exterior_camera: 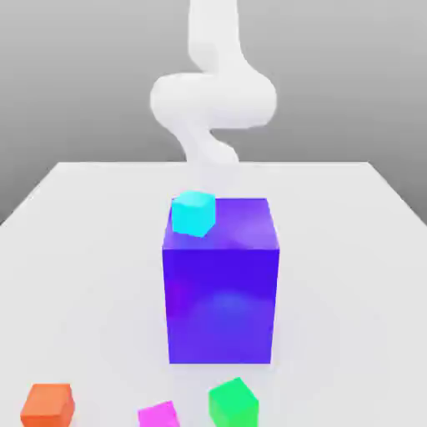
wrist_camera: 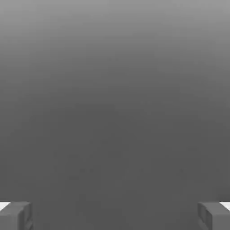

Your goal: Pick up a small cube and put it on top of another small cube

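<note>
The gripper [wrist_camera: 115, 215] is spread wide, holding nothing. Nothing seems picked yet; next it must drop toward a small cube, perhaps the green cube [exterior_camera: 233, 403].

A big block [exterior_camera: 221, 283] is standing near the middle of the table [exterior_camera: 75, 250]. A small cube [exterior_camera: 193, 213] is sitting on top of it, at the edge toward the exterior view's left, slightly tilted. The arm [exterior_camera: 213, 92] is rising behind the block. Three more cubes are lying in front of the block, near the table's front edge: one [exterior_camera: 48, 404] toward the exterior view's left, one [exterior_camera: 158, 414] in the middle, one [exterior_camera: 233, 403] just to its right, each apart from the others.
</note>
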Tool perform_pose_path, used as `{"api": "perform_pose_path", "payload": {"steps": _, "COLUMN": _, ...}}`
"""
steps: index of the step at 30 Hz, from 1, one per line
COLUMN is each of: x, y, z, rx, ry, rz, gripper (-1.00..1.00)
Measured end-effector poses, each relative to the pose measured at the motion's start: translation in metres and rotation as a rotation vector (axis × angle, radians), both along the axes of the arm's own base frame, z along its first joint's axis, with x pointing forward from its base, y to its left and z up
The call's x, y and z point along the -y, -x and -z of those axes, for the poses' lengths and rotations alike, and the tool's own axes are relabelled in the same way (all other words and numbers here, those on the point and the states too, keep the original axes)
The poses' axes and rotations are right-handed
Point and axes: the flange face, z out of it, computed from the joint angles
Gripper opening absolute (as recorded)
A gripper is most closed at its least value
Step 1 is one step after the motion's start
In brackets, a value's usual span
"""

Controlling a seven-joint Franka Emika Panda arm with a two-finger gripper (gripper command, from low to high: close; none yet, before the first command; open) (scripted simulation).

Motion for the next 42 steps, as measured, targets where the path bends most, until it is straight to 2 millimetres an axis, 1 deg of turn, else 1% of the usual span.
{"api": "perform_pose_path", "payload": {"steps": 3, "x": 0.007, "y": -0.038, "z": 0.042, "rx": -0.08, "ry": -0.005, "rz": -0.048, "gripper": 0.0}}
{"api": "perform_pose_path", "payload": {"steps": 7, "x": 0.014, "y": -0.08, "z": 0.103, "rx": -0.179, "ry": -0.007, "rz": -0.102, "gripper": 0.0}}
{"api": "perform_pose_path", "payload": {"steps": 11, "x": 0.02, "y": -0.113, "z": 0.168, "rx": -0.276, "ry": -0.001, "rz": -0.15, "gripper": 0.0}}
{"api": "perform_pose_path", "payload": {"steps": 15, "x": 0.026, "y": -0.136, "z": 0.237, "rx": -0.372, "ry": 0.014, "rz": -0.192, "gripper": 0.0}}
{"api": "perform_pose_path", "payload": {"steps": 18, "x": 0.031, "y": -0.147, "z": 0.289, "rx": -0.443, "ry": 0.031, "rz": -0.22, "gripper": 0.0}}
{"api": "perform_pose_path", "payload": {"steps": 22, "x": 0.039, "y": -0.153, "z": 0.359, "rx": -0.537, "ry": 0.063, "rz": -0.254, "gripper": 0.0}}
{"api": "perform_pose_path", "payload": {"steps": 25, "x": 0.047, "y": -0.15, "z": 0.41, "rx": -0.607, "ry": 0.095, "rz": -0.279, "gripper": 0.0}}
{"api": "perform_pose_path", "payload": {"steps": 29, "x": 0.06, "y": -0.14, "z": 0.474, "rx": -0.699, "ry": 0.146, "rz": -0.31, "gripper": 0.0}}
{"api": "perform_pose_path", "payload": {"steps": 33, "x": 0.063, "y": -0.139, "z": 0.533, "rx": -0.719, "ry": 0.16, "rz": -0.318, "gripper": 0.0}}
{"api": "perform_pose_path", "payload": {"steps": 34, "x": 0.063, "y": -0.138, "z": 0.545, "rx": -0.72, "ry": 0.16, "rz": -0.318, "gripper": -1.0}}
{"api": "perform_pose_path", "payload": {"steps": 39, "x": 0.063, "y": -0.138, "z": 0.545, "rx": -0.722, "ry": 0.159, "rz": -0.318, "gripper": -1.0}}
{"api": "perform_pose_path", "payload": {"steps": 40, "x": 0.063, "y": -0.137, "z": 0.552, "rx": -0.722, "ry": 0.159, "rz": -0.318, "gripper": -1.0}}
{"api": "perform_pose_path", "payload": {"steps": 41, "x": 0.063, "y": -0.138, "z": 0.547, "rx": -0.722, "ry": 0.159, "rz": -0.318, "gripper": -1.0}}
{"api": "perform_pose_path", "payload": {"steps": 42, "x": 0.063, "y": -0.138, "z": 0.538, "rx": -0.721, "ry": 0.16, "rz": -0.319, "gripper": -1.0}}
